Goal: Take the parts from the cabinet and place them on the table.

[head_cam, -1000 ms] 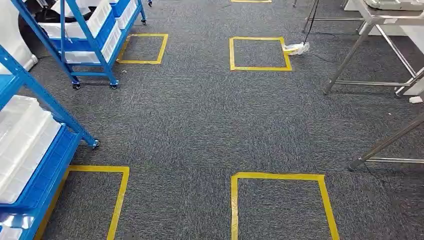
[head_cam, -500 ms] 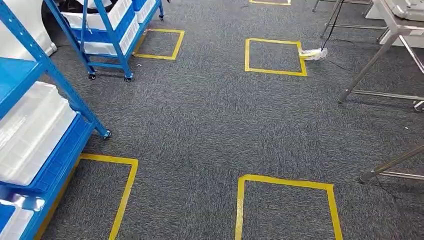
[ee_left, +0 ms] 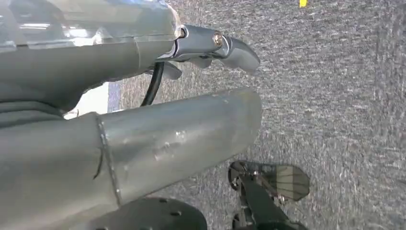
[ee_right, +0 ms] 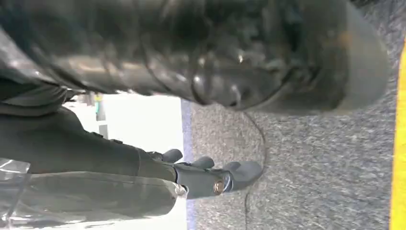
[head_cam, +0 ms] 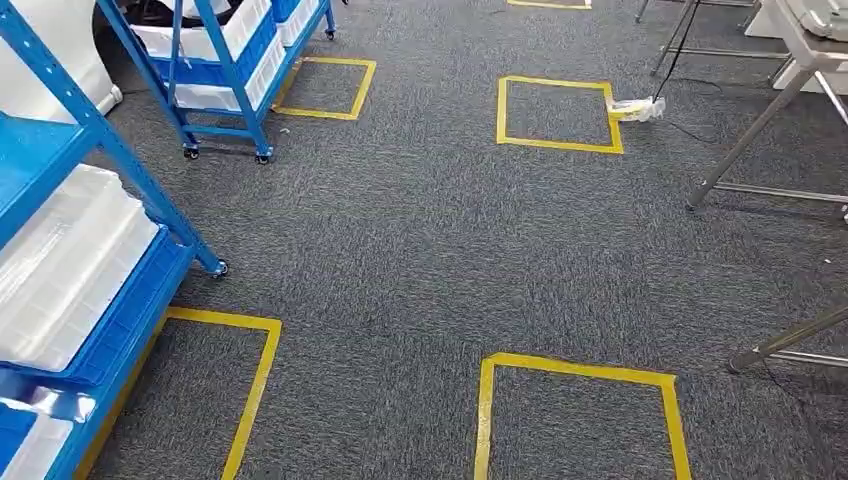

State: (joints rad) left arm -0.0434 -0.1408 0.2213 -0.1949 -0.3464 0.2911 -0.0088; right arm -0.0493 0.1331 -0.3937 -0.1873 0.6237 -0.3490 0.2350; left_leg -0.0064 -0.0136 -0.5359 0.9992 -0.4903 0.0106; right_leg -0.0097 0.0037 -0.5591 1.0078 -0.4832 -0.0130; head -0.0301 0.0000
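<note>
The near blue cabinet [head_cam: 120,170] stands at the left edge of the head view, with white trays [head_cam: 70,260] on its shelves. What lies in the trays is too unclear to tell. A steel table [head_cam: 810,30] stands at the far right, with one slanted leg [head_cam: 750,130] reaching the carpet. My left hand [ee_left: 215,45] hangs over the grey carpet with its fingers apart, holding nothing. My right hand [ee_right: 210,177] also hangs by my body over the carpet, fingers spread and holding nothing.
A second blue wheeled rack [head_cam: 225,60] with white bins stands at the back left. Yellow tape squares [head_cam: 558,115] mark the grey carpet. A white scrap with a cable [head_cam: 637,108] lies by the far square. Another table leg [head_cam: 790,340] reaches in at the right.
The whole picture has shifted right and tilted slightly clockwise: the camera has moved, bringing more of the near blue cabinet into view and pushing the table toward the right edge.
</note>
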